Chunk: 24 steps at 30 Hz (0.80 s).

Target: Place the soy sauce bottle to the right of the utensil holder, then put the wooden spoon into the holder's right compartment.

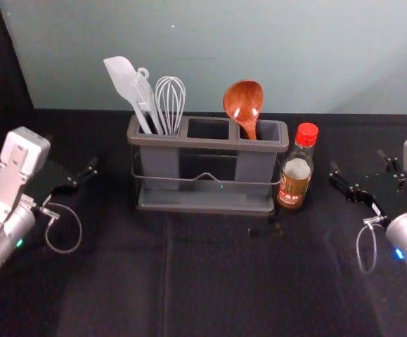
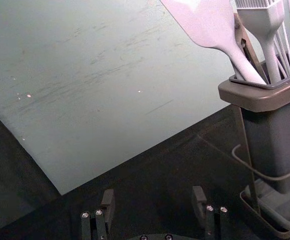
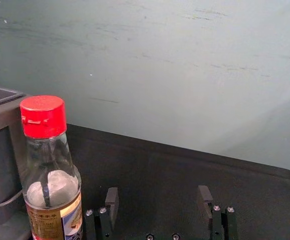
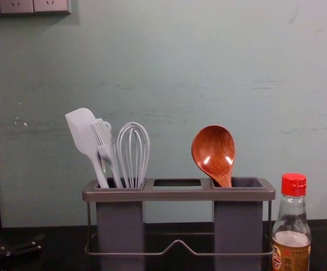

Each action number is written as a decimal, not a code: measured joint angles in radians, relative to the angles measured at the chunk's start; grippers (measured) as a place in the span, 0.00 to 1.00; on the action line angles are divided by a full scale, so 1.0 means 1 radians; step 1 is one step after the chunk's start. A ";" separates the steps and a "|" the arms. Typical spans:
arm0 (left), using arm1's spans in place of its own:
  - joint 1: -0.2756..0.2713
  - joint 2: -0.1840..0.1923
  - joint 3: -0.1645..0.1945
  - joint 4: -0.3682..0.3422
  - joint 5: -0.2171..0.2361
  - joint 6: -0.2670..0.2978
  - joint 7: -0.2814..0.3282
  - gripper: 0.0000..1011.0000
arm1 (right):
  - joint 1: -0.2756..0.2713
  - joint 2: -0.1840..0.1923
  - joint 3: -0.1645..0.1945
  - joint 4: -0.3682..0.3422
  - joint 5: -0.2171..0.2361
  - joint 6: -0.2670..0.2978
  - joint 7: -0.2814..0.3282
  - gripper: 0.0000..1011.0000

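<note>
Our left gripper point(image 1: 72, 151) hangs over the left side of the table, its fingers spread wide and gripping nothing. Our right gripper point(image 1: 358, 160) is likewise spread wide and free of any load, at the right side, a little way right of the clear glass soy sauce bottle with a red cap point(image 1: 295, 168).

The bottle stands upright just beside the right end of the grey rectangular utensil holder point(image 1: 207, 142); we cannot tell whether they touch. It sits between our right gripper and the holder, so it blocks the straight way across. The glossy reddish-brown wooden spoon point(image 4: 213, 151) leans in the holder's right compartment, bowl up.

In the left compartment we see a pale spatula point(image 4: 83, 131), a pale bristled brush point(image 4: 103, 135) and a pale wire whisk point(image 4: 133, 152). A black cloth-like tabletop point(image 1: 217, 281) lies beneath, with a grey-green wall point(image 1: 210, 42) at the far side.
</note>
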 joint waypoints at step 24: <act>0.000 0.000 0.000 0.000 0.000 0.000 0.000 0.99 | -0.005 0.003 0.002 -0.006 0.005 0.002 0.005 0.99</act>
